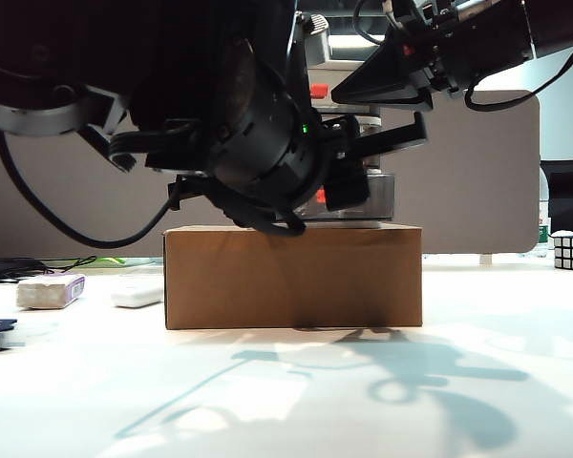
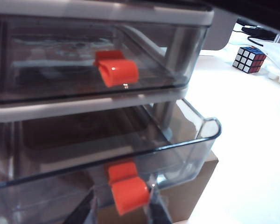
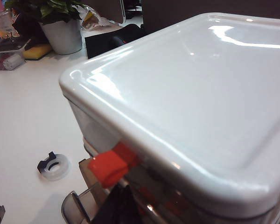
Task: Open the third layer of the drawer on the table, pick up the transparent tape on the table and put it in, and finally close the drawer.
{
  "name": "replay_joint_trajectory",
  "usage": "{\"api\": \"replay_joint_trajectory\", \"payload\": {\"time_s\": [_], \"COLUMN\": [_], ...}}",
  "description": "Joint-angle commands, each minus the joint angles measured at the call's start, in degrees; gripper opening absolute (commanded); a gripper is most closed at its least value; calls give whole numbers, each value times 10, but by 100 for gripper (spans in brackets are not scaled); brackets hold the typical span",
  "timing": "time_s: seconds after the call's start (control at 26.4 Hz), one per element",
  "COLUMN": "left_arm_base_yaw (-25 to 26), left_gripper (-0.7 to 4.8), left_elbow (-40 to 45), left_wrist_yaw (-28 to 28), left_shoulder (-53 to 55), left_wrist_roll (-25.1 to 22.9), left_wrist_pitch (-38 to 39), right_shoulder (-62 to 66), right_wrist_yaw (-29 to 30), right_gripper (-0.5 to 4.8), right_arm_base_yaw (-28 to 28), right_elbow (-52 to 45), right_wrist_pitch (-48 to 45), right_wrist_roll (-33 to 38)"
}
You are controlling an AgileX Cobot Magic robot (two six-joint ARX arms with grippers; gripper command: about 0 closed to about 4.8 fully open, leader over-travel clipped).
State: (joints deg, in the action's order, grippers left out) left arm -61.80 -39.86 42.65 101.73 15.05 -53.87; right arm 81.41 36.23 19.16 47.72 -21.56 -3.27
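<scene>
We see the left arm filling the upper left of the exterior view, wrist rolled toward the camera, reaching in front of the drawer (image 1: 363, 176), which sits on a brown cardboard box (image 1: 293, 277). The left gripper (image 2: 121, 212) sits at the third layer (image 2: 186, 154), which is slid partway out of the frame. Its dark fingers (image 2: 86, 212) flank the red-orange handle (image 2: 126, 191) of that layer, one on each side, close against it; we read it as still closing around the handle, though the fingertips themselves sit at the frame edge. The layer above it is flush in the frame, its own handle (image 2: 115, 69) just above the gripper.

The right arm comes in from the upper right of the exterior view, wrist level. The right gripper (image 1: 392, 105) has its fingers by the top handle, in front of the drawer and below the white lid (image 3: 191, 93), apart from it. Its wrist view shows no fingertips; in the exterior view two dark fingers (image 1: 382, 86) stand one over the other with a clear gap between them, nothing in it, so we call it spread.

The transparent tape (image 3: 55, 166) lies flat on the table (image 3: 23, 116), well apart from both grippers, below and off to the side of the right one; the exterior view has it at far left (image 1: 2, 334). A purple-labelled block (image 1: 51, 290) and a white bar (image 1: 137, 296) lie near it. A Rubik's cube (image 2: 248, 59) sits well beyond the left gripper.
</scene>
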Motion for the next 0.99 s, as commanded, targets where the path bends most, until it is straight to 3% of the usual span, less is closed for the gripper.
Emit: {"api": "replay_joint_trajectory", "payload": {"time_s": [0.04, 0.42, 0.57, 0.83, 0.99], "left_arm_base_yaw": [-1, -2, -2, -6, -36], "left_gripper": [128, 100, -6, -6, -6], "left_elbow": [-12, -25, -25, -25, -25], "left_wrist_yaw": [-4, -2, -2, -5, 0], "left_shoulder": [6, 20, 20, 20, 20], "left_wrist_roll": [0, 0, 0, 0, 0], "left_wrist_pitch": [-5, -6, -6, -5, -2], "right_shoulder": [-2, -2, -2, -2, -2], "right_wrist_yaw": [2, 2, 2, 1, 1], "right_gripper": [-5, -5, -5, -5, -5], "right_arm_base_yaw": [1, 1, 1, 1, 1], "right_elbow": [3, 3, 3, 3, 3], "right_wrist_pitch": [-7, -6, -5, -5, -5], "right_wrist_roll": [0, 0, 0, -5, -4]}}
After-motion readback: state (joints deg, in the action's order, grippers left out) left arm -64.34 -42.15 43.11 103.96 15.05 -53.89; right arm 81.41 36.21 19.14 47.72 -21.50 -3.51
